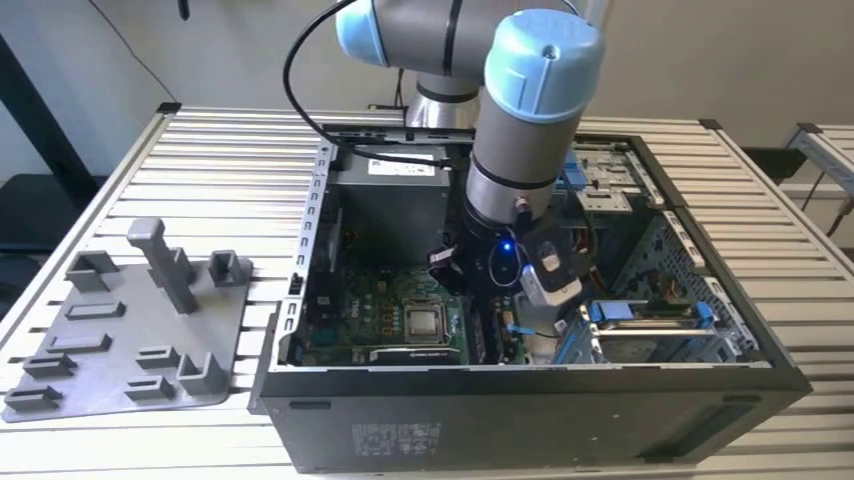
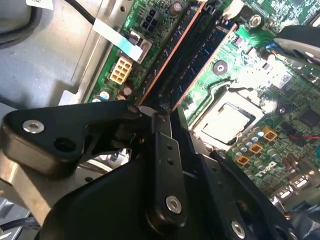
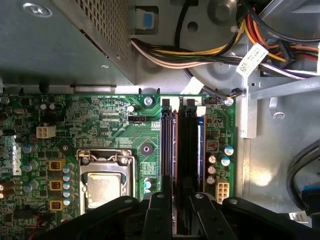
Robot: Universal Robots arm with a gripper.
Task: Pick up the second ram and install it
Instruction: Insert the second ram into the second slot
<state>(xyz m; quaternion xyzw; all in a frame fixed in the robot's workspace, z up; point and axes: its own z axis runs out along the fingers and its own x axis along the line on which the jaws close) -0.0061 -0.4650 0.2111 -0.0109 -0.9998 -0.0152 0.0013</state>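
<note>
Tool point(image 3: 176, 212) is down inside the computer case point(image 1: 534, 395), letting go of the second ram point(image 3: 188, 165) in its motherboard slot. I'd keep it square and press evenly so both ends seat.

You see a green motherboard point(image 3: 115, 125) with a silver processor socket point(image 3: 106, 187), black memory sticks point(image 3: 187, 165) edged in copper-orange, a black gripper point(image 3: 175, 220), a grey tray point(image 1: 127, 340) and a black case point(image 1: 534, 420).

Second ram point(image 3: 188, 170), thin dark strip, on edge in motherboard slot point(image 3: 166, 150).
</note>
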